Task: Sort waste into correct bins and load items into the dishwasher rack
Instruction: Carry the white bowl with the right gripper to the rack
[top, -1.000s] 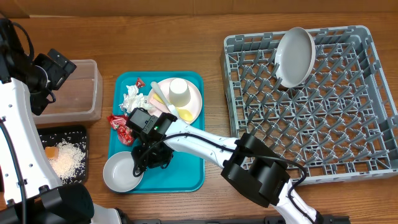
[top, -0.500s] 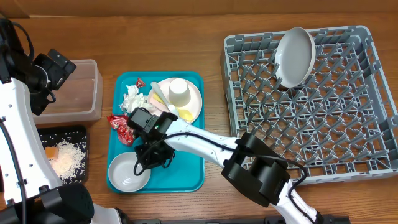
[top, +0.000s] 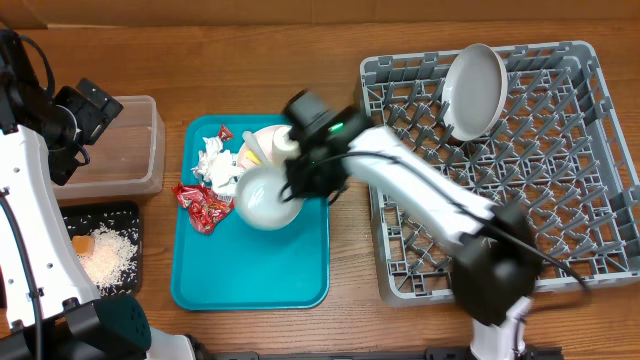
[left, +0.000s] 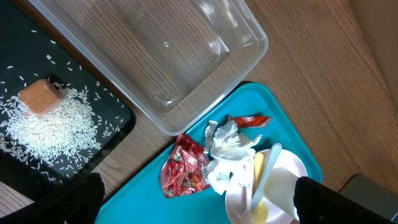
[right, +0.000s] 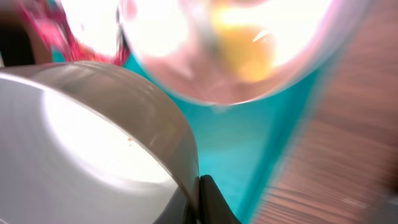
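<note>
My right gripper (top: 298, 180) is shut on the rim of the white bowl (top: 262, 198) and holds it tilted above the teal tray (top: 250, 275). In the right wrist view the bowl (right: 81, 143) fills the left, with its rim pinched in the jaws (right: 200, 193). Behind it are the pink plate (top: 310, 165) with the white cup (top: 284, 140), the crumpled napkin (top: 215, 160) and the red wrappers (top: 203, 205). My left gripper (top: 85, 112) is open and empty above the clear tub (top: 135, 150). The black tray (top: 120, 225) holds rice and the orange cube (top: 82, 245).
The grey dishwasher rack (top: 480, 170) stands at the right with a white plate (top: 475, 90) upright at its back. The left wrist view shows the tub (left: 168, 56), black tray (left: 118, 118), orange cube (left: 40, 98), wrapper (left: 183, 171), napkin (left: 227, 149) and plate (left: 286, 183).
My right gripper has lifted the white bowl off the tray's front left corner and carried it back and to the right. The left arm has not moved.
</note>
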